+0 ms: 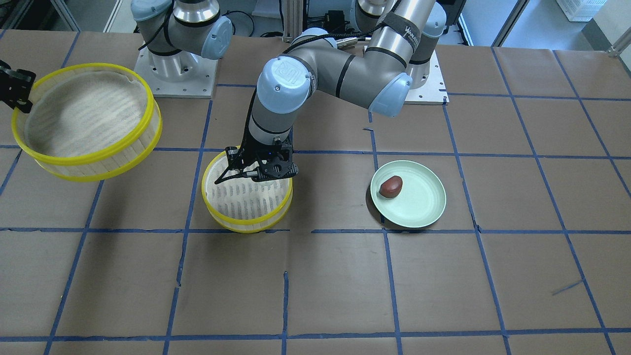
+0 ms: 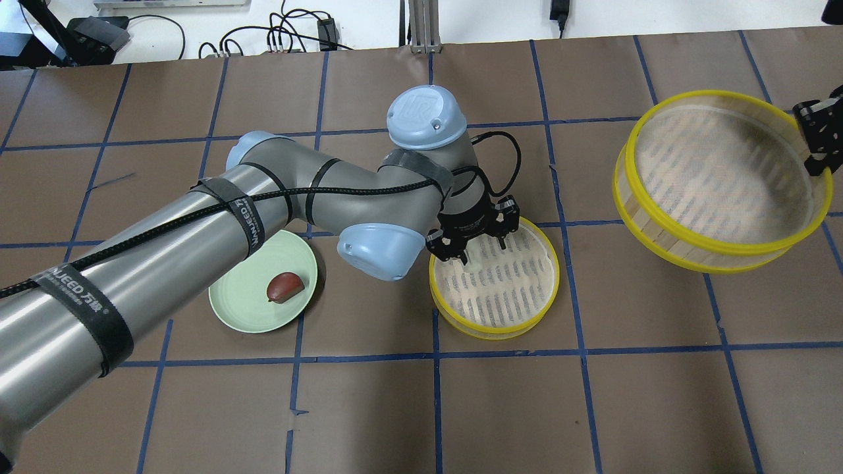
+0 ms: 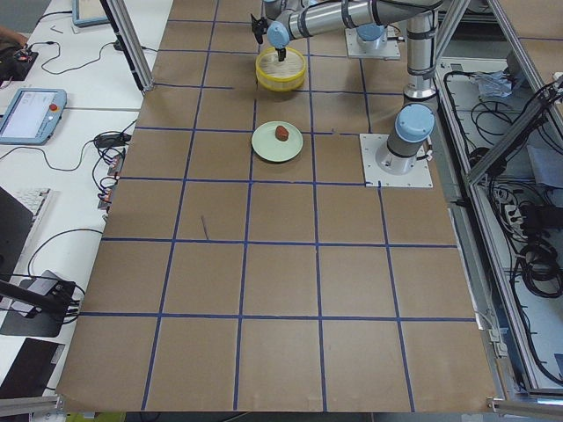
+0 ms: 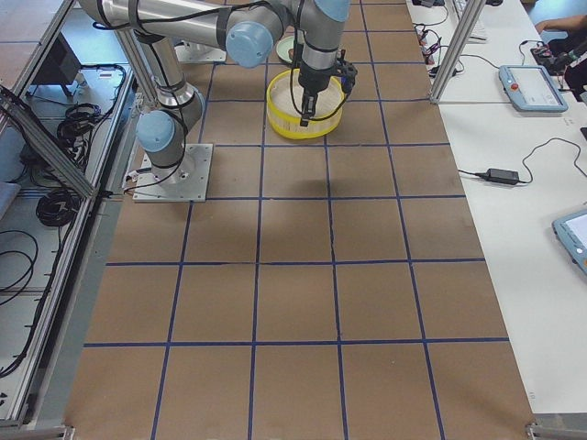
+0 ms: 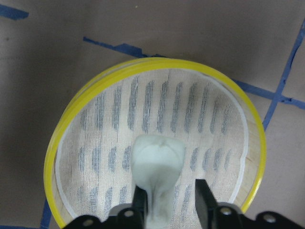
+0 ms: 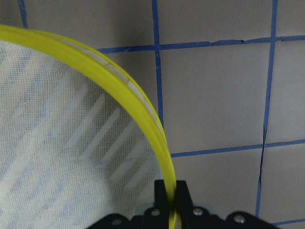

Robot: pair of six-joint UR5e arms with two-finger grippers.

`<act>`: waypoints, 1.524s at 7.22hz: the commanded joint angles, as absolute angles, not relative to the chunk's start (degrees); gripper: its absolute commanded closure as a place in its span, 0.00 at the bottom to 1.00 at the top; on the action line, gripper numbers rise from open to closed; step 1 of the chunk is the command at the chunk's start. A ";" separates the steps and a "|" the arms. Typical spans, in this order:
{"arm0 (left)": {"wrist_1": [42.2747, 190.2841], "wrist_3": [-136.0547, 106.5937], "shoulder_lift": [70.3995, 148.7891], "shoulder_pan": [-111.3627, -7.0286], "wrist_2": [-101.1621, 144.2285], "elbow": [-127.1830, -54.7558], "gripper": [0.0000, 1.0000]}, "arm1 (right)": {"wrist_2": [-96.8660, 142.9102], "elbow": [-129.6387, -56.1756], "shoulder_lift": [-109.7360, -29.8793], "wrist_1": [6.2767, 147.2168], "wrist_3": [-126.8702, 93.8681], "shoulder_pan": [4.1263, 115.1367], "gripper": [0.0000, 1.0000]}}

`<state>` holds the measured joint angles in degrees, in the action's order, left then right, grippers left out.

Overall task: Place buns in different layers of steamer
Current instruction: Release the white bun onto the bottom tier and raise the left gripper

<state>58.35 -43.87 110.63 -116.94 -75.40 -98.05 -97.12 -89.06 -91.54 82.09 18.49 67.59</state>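
The white bun point(image 5: 158, 157) is at my left gripper's fingers, above the smaller steamer layer point(image 1: 246, 227) at the table's middle, also seen in the overhead view point(image 2: 494, 329). My left gripper point(image 5: 170, 198) is above that layer point(image 5: 71, 138) with its fingers either side of the bun. One finger touches the bun and a gap shows at the other, so it is open. The reddish-brown bun point(image 1: 391, 186) lies on the pale green plate point(image 1: 424, 207). My right gripper point(image 6: 172, 193) is shut on the yellow rim of the larger steamer layer point(image 2: 711, 243) and holds it lifted and tilted.
The table is covered in brown paper with a blue tape grid. The two arm bases point(image 1: 177, 74) stand at the robot's edge. The left arm's wrist joint hangs between the plate point(image 2: 244, 309) and the smaller layer.
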 commanded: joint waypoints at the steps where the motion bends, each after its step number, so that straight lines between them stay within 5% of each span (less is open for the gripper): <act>1: 58.62 -43.51 108.90 -116.89 -75.67 -98.43 0.00 | -97.12 -89.03 -91.58 82.18 18.46 67.67 0.92; 5: 58.53 -29.83 108.11 -114.54 -83.08 -97.83 0.00 | -97.03 -88.77 -91.41 82.35 17.58 68.46 0.92; 11: 78.47 2.71 99.67 -90.28 -89.63 -100.44 0.00 | -95.89 -89.38 -81.66 88.68 -0.23 91.56 0.94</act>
